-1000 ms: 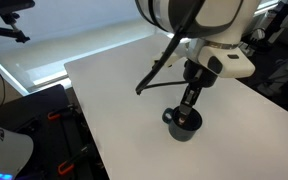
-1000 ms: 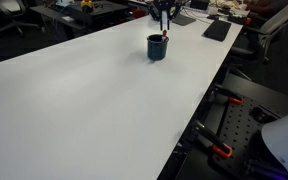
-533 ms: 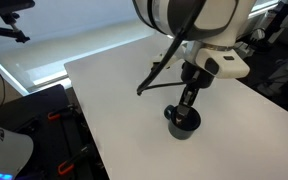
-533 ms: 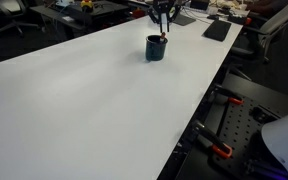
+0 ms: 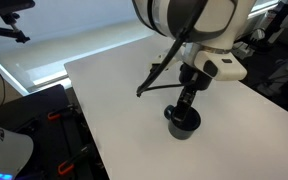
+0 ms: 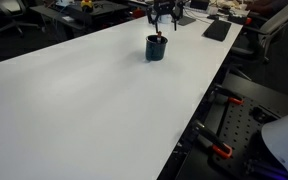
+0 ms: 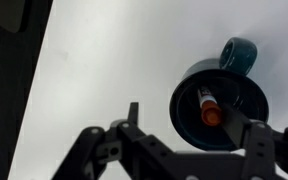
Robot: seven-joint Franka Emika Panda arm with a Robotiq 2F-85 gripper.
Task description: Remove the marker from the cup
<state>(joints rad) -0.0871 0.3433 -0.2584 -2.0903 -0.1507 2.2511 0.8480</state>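
We see the cup (image 7: 246,92), a squat dark blue-black mug, standing upright on the white table (image 5: 114,90), its stubby handle out to one side. Inside it stands the marker (image 7: 206,103), a thin white stick, seemingly leaning on the wall, red-orange cap tip uppermost.

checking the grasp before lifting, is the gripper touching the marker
Apart. The wrist view shows the marker standing in the cup, with clear space to only the left open finger of the gripper.

Tool (image 5: 187,102) at the same height above cup (image 5: 182,125).
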